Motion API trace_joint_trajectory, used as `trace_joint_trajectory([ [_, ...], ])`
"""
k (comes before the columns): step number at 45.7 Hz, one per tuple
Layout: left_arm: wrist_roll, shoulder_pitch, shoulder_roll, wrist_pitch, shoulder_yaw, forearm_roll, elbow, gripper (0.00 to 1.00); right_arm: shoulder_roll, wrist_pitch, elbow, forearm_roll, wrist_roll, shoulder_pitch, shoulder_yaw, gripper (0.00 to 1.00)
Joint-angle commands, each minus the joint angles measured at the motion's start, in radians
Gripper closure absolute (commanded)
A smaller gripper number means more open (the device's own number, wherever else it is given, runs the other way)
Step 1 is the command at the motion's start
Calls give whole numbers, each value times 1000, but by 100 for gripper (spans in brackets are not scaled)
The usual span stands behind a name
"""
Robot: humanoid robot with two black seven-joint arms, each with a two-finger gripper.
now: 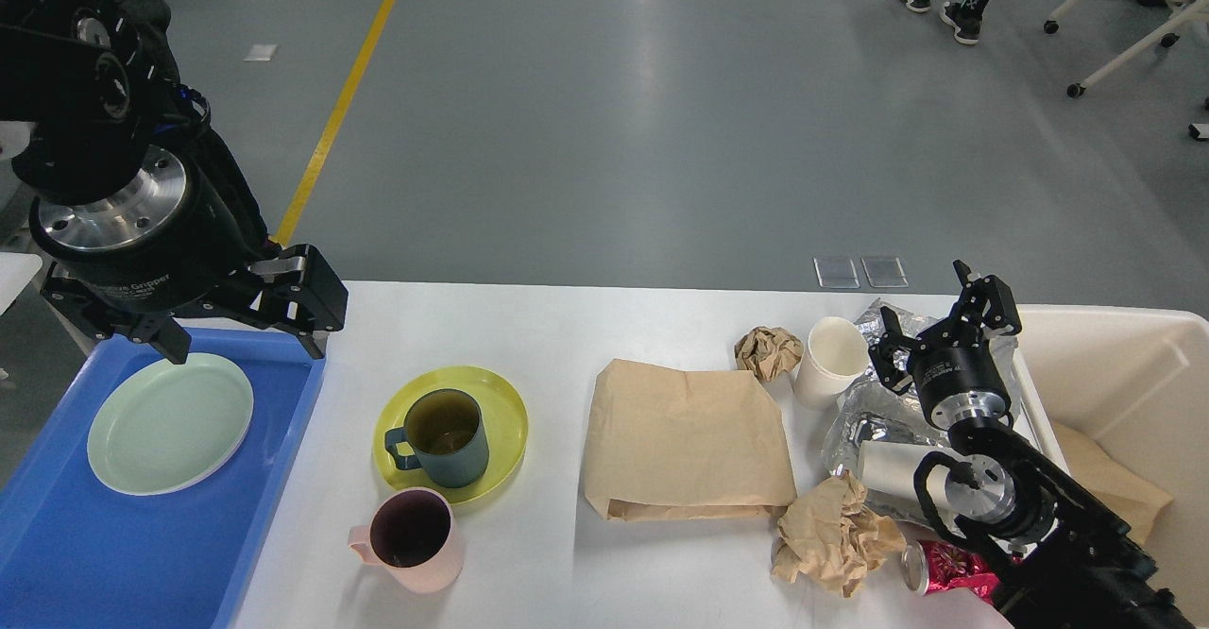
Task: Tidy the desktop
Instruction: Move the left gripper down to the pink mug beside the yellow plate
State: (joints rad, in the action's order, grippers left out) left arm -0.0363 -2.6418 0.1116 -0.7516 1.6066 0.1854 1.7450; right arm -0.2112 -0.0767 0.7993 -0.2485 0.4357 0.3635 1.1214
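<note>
Head view, only one there is: the desktop (567, 327) runs across the whole lower half, white, with stuff all over it.

Left side has a blue tray (57, 553) with a pale green plate (170, 423) lying in it. The left gripper (244, 331) hangs over the tray's far edge, high above the desktop, fingers spread wide with nothing between them.

Next to the tray sits a yellow plate (501, 412) with a dark blue mug (449, 440) standing on it. A pink mug (416, 539) stands just in front, on the bare desktop, close to the yellow plate's near edge.

Middle is a flat brown paper bag (688, 440). Past its far right corner there's a small paper wad (767, 350), and beside that a white cup (831, 360) standing upright. A bigger crumpled paper (836, 539) sits at the bag's near right corner.

The right gripper (940, 313) is up over a silver foil wrapper (869, 421), fingers apart and empty. A white can (888, 468) lies on its side under the arm, plus a red crushed can (954, 572) near the front edge. A cream bin (1124, 365) stands at the far right with brown paper inside.
</note>
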Motion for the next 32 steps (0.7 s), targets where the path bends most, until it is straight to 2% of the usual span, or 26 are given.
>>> trace_joint_trajectory([
  [1,-11,38,-3,8,1,2,-12,3,0,0,0,0,-2,0,0,0],
  [6,-14,108,-15,8,-17,9,-13,3,0,0,0,0,0,0,1,0],
  [14,-13,140,-18,17,-14,11,-21,3,0,0,0,0,0,0,1,0],
  [23,6,307,-7,218,-20,8,-65,3,0,0,0,0,0,0,0,0],
  [32,9,514,60,261,-76,-1,-154,3,0,0,0,0,0,0,0,0],
])
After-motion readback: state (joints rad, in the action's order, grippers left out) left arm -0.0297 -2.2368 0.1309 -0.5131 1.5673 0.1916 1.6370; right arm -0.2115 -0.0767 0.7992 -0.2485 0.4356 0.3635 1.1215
